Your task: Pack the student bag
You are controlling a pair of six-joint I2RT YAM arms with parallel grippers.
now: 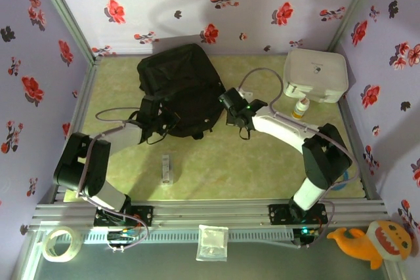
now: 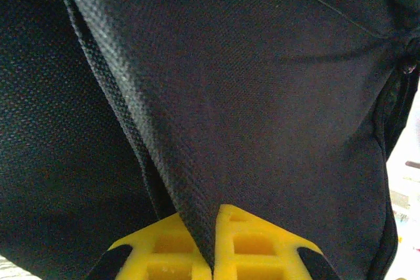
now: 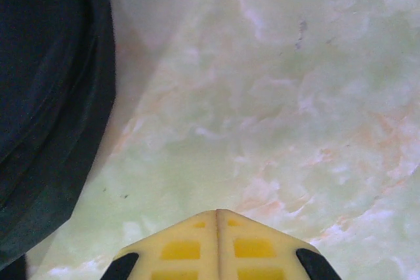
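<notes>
The large black soft fabric backpack (image 1: 178,83) is lying back-left on the pale green surface (image 1: 262,162). The left claw (image 2: 214,234) is clamping a fold of it; lifting slowly seems wisest. The right claw (image 3: 217,221) is hovering alongside, together, empty.

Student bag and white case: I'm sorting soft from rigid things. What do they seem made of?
Student bag: black woven fabric, matte, likely synthetic; a coarse weave shows close up. White case: seemingly hard plastic, smooth, with rounded moulded corners.
</notes>
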